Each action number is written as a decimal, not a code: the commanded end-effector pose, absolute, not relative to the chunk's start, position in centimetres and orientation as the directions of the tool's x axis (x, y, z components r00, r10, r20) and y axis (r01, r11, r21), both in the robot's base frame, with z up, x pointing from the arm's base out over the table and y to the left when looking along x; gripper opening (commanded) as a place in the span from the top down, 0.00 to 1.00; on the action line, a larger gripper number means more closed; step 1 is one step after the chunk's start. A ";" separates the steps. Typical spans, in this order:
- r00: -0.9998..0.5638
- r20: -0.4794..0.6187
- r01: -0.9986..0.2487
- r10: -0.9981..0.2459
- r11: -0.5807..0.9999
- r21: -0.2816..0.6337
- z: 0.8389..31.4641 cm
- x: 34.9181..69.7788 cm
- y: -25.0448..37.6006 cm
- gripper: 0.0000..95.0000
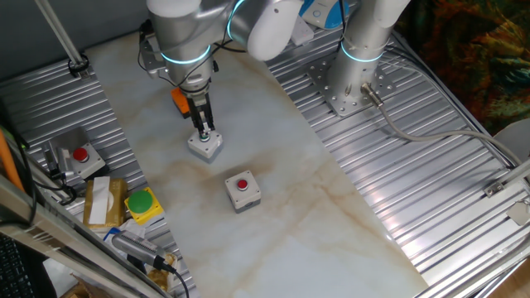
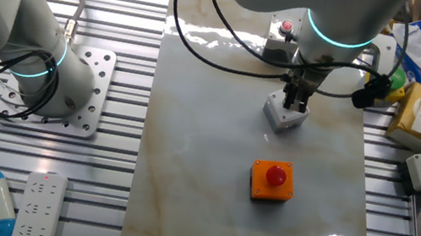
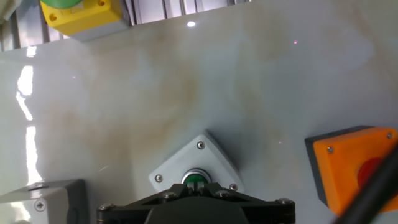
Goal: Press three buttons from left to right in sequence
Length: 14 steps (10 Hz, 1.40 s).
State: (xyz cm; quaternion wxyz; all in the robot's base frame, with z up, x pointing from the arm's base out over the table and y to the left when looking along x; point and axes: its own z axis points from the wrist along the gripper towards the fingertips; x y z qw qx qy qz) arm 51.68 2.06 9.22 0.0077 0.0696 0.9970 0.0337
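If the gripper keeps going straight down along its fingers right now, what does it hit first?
Most likely the green button on the grey box: the gripper points straight down at it. Whether it already touches is unclear, since the fingertips hide the contact.

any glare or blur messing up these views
Hand view: window glare streaks the marble table at left, and the tool body is a dark, soft foreground hiding part of the green button box. The other fixed view: bright reflections near the table's far edge. One fixed view: even light, with sheen on the ribbed metal.
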 end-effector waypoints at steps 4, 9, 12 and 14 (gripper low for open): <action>-0.990 -0.004 0.137 0.138 0.988 0.069 9.4 52.3 2.0 1.00; -0.991 -0.003 0.131 0.132 0.989 0.069 9.1 52.2 2.0 1.00; -0.992 -0.002 0.129 0.129 0.989 0.070 9.0 52.2 2.0 1.00; -0.992 -0.005 0.126 0.127 0.989 0.071 8.5 52.2 2.0 1.00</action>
